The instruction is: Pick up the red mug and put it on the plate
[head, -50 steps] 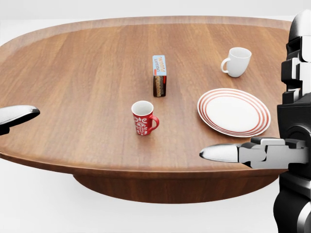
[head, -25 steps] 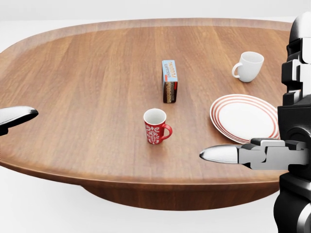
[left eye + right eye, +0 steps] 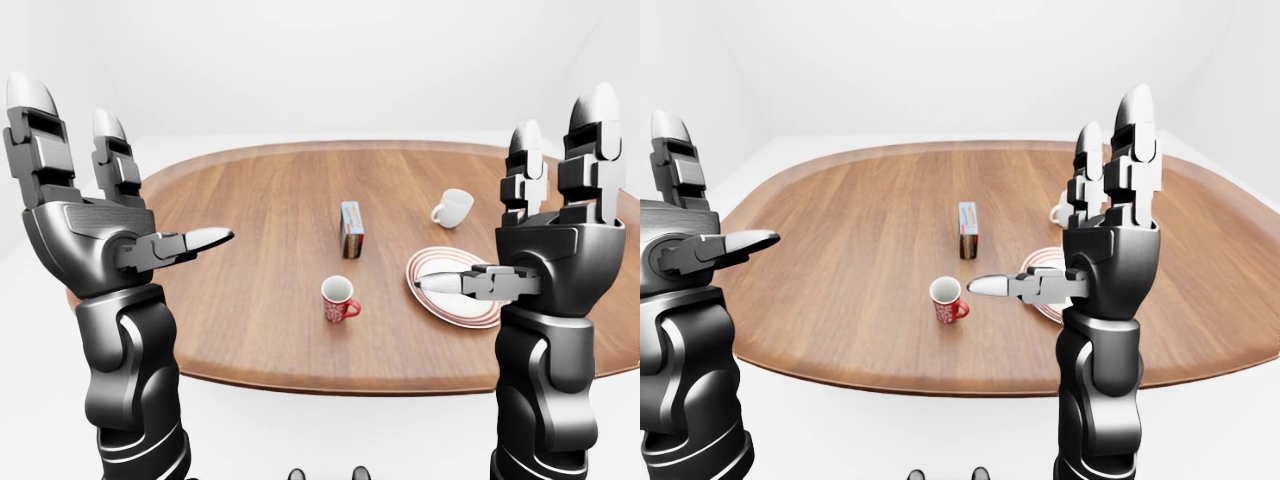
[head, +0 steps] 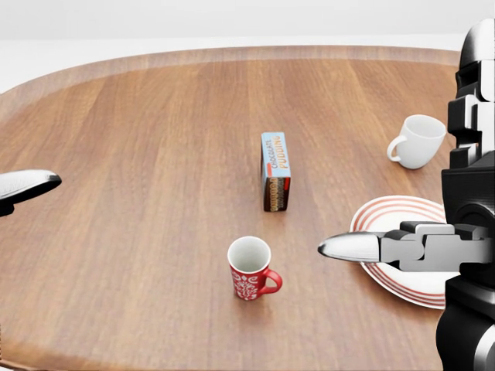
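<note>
I have both hands raised above the near edge of the oval wooden table [image 4: 139, 154], the left hand [image 3: 95, 225] and the right hand [image 3: 550, 255] each with fingers spread upright and thumb pointing inward, holding nothing. The red mug with a white pattern [image 4: 251, 269] stands upright low in the head view, handle to the right (well apart from either hand). The white plate with red rings [image 4: 390, 232] lies to its right, a small upright pudding box [image 4: 275, 171] above it, and a white mug [image 4: 418, 141] further up and right.
</note>
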